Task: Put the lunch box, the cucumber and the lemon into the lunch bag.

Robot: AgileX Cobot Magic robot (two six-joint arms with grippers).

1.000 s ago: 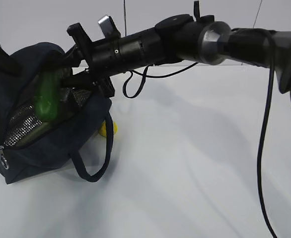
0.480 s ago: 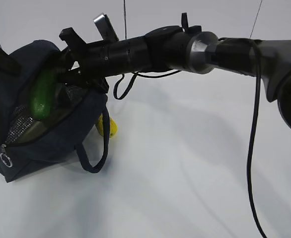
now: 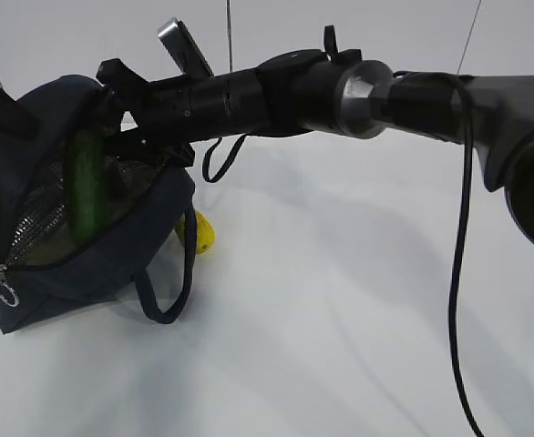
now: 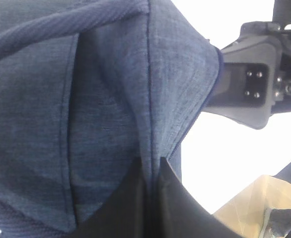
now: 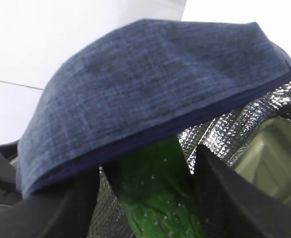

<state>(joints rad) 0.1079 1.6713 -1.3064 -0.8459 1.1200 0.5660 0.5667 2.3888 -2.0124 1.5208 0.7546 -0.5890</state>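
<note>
I am lowering the cucumber (image 3: 87,196) into the lunch bag (image 3: 112,259), right gripper (image 5: 148,198) loosening, fingers flanking it; left gripper (image 4: 150,198) is clenching the flap. Lemon (image 3: 200,237) waiting at the bag's four o'clock.

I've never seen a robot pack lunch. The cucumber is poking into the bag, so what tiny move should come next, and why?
Probably draw the right hand back out of the lunch bag. Its fingers stand apart beside the cucumber, which already reaches down into the silvery lining, and the lemon lies outside on the table.
</note>
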